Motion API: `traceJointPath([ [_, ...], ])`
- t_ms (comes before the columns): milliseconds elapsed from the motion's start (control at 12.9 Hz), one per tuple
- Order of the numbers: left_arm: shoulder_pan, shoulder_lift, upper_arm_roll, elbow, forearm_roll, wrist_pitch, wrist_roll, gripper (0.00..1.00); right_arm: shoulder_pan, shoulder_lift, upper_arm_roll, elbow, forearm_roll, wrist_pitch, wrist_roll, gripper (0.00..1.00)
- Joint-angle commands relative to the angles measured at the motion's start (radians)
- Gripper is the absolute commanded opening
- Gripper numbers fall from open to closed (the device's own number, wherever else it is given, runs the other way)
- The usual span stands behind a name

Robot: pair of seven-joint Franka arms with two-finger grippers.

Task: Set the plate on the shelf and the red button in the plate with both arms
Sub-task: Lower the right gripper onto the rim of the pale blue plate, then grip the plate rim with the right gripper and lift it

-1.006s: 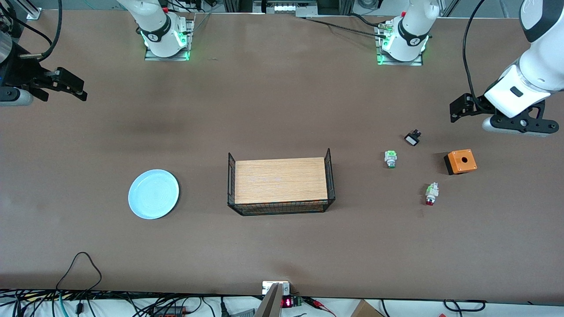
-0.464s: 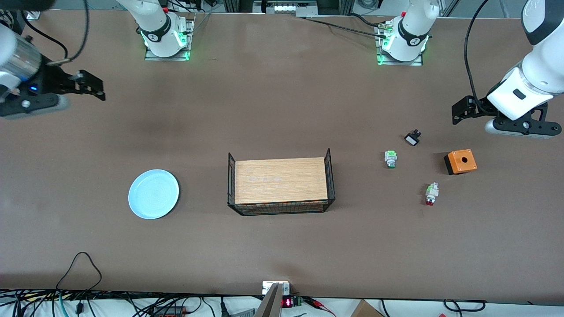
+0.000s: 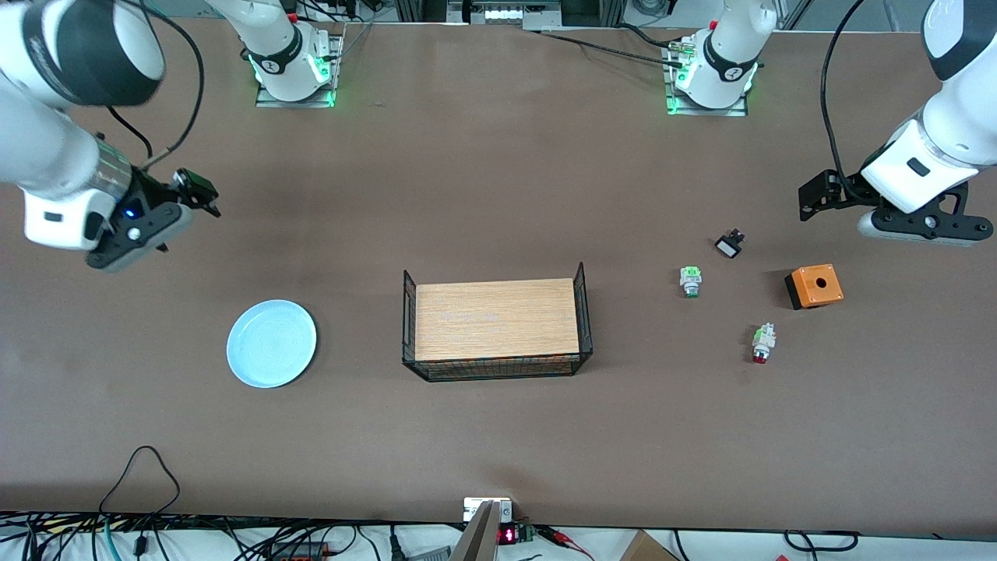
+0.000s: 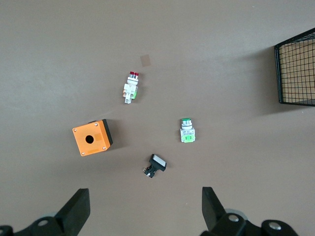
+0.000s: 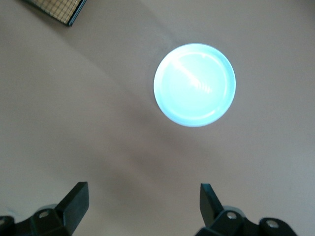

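Note:
The pale blue plate (image 3: 271,344) lies flat on the table toward the right arm's end; it also shows in the right wrist view (image 5: 194,84). My right gripper (image 3: 199,191) hangs open and empty over bare table beside the plate (image 5: 143,204). The red button (image 3: 762,343) lies on its side toward the left arm's end, its red cap pointing at the front camera; the left wrist view shows it too (image 4: 131,87). My left gripper (image 3: 814,195) is open with nothing in it, up over bare table by the small parts (image 4: 145,211).
A black wire basket (image 3: 498,368) with a wooden board in it stands mid-table. Around the red button lie a green-capped button (image 3: 690,280), a small black switch (image 3: 729,245) and an orange box with a hole (image 3: 814,286). Cables run along the table's front edge.
The right arm has swung in from the table's end toward the plate, its gripper now pointing down. The left arm shifted only slightly at first and now holds still.

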Motion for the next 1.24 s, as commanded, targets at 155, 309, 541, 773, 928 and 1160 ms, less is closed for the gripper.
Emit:
traceJointPath([
  [155,-0.005,0.012,0.013,0.021,-0.018,-0.002,0.021,1.00,-0.003,0.045,-0.005,-0.193,-0.001,0.296,-0.370,1.00],
  [309,-0.001,0.017,0.011,0.021,-0.019,-0.002,0.021,1.00,-0.003,0.103,-0.005,-0.233,-0.001,0.429,-0.476,1.00],
  [541,-0.001,0.020,0.013,0.021,-0.019,-0.001,0.021,1.00,0.000,0.186,-0.005,-0.248,-0.001,0.556,-0.588,1.00],
  [773,-0.004,0.021,0.010,0.025,-0.019,0.001,0.020,1.00,0.002,0.270,-0.005,-0.300,-0.001,0.742,-0.611,1.00],
  [928,-0.002,0.021,0.010,0.027,-0.019,0.001,0.021,1.00,0.002,0.320,-0.003,-0.319,0.001,0.826,-0.611,1.00],
  [1160,-0.002,0.021,0.010,0.029,-0.019,-0.002,0.021,1.00,0.004,0.372,-0.003,-0.329,0.001,0.903,-0.610,1.00],
])
